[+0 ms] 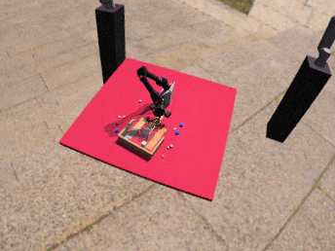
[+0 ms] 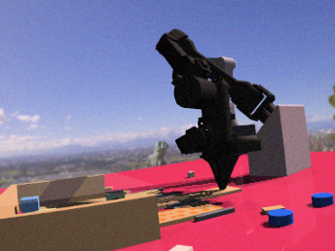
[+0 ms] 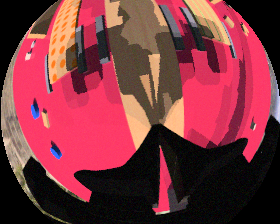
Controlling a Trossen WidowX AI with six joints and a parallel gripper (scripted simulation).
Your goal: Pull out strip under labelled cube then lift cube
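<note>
Exterior view: black gripper (image 1: pixel 159 117) (image 2: pixel 222 187) (image 3: pixel 156 128) clenched, fingertips at near end of plain tan strip (image 1: pixel 156 121) (image 2: pixel 235 191) (image 3: pixel 145 35); blue cube (image 1: pixel 128 137) (image 2: pixel 29 204) at left, inside tan-walled box (image 1: pixel 137 148) (image 2: pixel 97 222) (image 3: pixel 44 24).

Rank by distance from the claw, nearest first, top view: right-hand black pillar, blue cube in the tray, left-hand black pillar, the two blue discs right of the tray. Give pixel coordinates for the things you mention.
1. Blue discs (image 1: pixel 177 132) (image 2: pixel 280 218) (image 3: pixel 56 151), right; too close to call between them
2. Blue cube (image 1: pixel 128 137) (image 2: pixel 29 204), lower left, in tray
3. Left-hand black pillar (image 1: pixel 111 41), upper left
4. Right-hand black pillar (image 1: pixel 299 99), far right
</note>
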